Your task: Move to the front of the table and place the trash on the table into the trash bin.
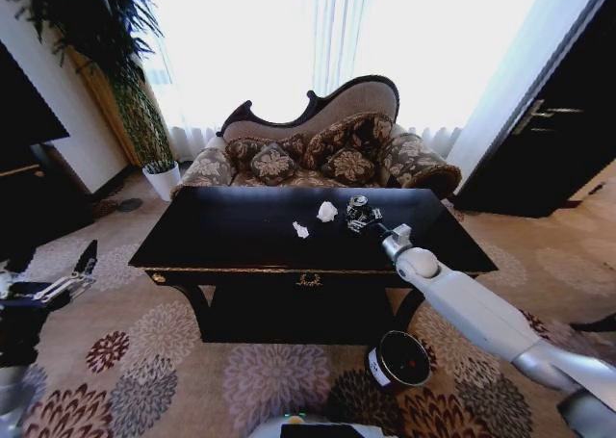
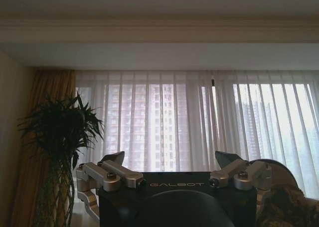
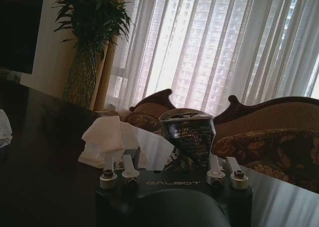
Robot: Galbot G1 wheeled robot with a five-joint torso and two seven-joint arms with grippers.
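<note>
Parked at front of large black glossy table (image 1: 241,236) with gold emblem (image 1: 309,280) on apron; approach step judged done. Right gripper (image 1: 364,219) stretched over the tabletop, far right part, at a small dark crushed item (image 1: 358,207), can-like, shiny rim. In right wrist view, fingers (image 3: 213,163) parted, standing on both sides of that dark item (image 3: 190,137), apparently not clamped yet; contact unclear. Crumpled white paper wad (image 1: 327,211) just beside the gripper on its left, same wad (image 3: 107,137) close by left finger in wrist view. Second smaller white wad (image 1: 300,230) nearer front edge, apart from the first; likely the white scrap (image 3: 4,128) at the wrist view's edge. Small round dark trash bin (image 1: 398,360) with white label on floor carpet, below front right corner of table, beside the right forearm. Bin contents unreadable; dark inside with a small red spot, cannot tell what. Left gripper (image 1: 72,279) idle, low at the robot's left side away from table, jaws spread, holding nothing; spread fingers (image 2: 112,173) also in left wrist view against curtains.

Progress judged: early. Three trash pieces on table; none visibly binned. Left to do: grasp dark item, carry to bin, drop, repeat for both wads.

Writing: "GALBOT" on both gripper bodies in wrist views. Fine print on dark item, not legible. Bin label text not legible.
</note>
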